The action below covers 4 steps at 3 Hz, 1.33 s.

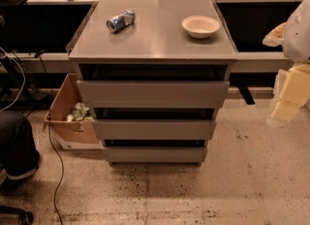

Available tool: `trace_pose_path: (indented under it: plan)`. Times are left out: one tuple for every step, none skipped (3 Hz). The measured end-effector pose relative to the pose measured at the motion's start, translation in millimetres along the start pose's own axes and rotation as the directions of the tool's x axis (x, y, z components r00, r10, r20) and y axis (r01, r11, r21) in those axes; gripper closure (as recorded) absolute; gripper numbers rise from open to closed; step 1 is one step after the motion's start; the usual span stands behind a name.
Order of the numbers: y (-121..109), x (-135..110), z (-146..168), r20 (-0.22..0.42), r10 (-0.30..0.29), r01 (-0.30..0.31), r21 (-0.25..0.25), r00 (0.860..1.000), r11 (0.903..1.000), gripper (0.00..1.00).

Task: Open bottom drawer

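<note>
The grey cabinet (pixel 154 44) stands in the middle of the camera view with three drawers stacked in its front. The bottom drawer (pixel 154 154) is the lowest, a plain flat grey front with no handle, just above the floor. Dark gaps show above each drawer front. My gripper (pixel 288 98) is at the right edge of the view, yellowish under a white arm segment. It is level with the top and middle drawers, well to the right of the cabinet and above the bottom drawer, touching nothing.
A crushed can (pixel 120 21) and a white bowl (pixel 200 25) lie on the cabinet top. A cardboard box (pixel 68 122) with trash sits on the floor left of the cabinet. A person's leg (pixel 14 146) and a cable (pixel 55 170) are at left.
</note>
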<state>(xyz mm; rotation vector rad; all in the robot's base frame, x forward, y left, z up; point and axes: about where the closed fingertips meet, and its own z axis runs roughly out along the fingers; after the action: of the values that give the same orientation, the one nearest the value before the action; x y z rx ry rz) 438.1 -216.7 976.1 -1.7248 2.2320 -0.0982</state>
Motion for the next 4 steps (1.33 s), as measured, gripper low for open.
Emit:
trace_pose_path:
  plan:
    - [0,0,0,0.000,0.000,0.000,0.000,1.000,1.0000,0.00]
    - [8,0,33,0.008,-0.002,0.002,-0.022,1.000,0.9998,0.00]
    - [24,7,112,0.031,-0.004,0.006,-0.081,1.000,0.9967,0.00]
    - [42,14,205,0.051,-0.013,0.020,-0.135,0.999,0.9906,0.00]
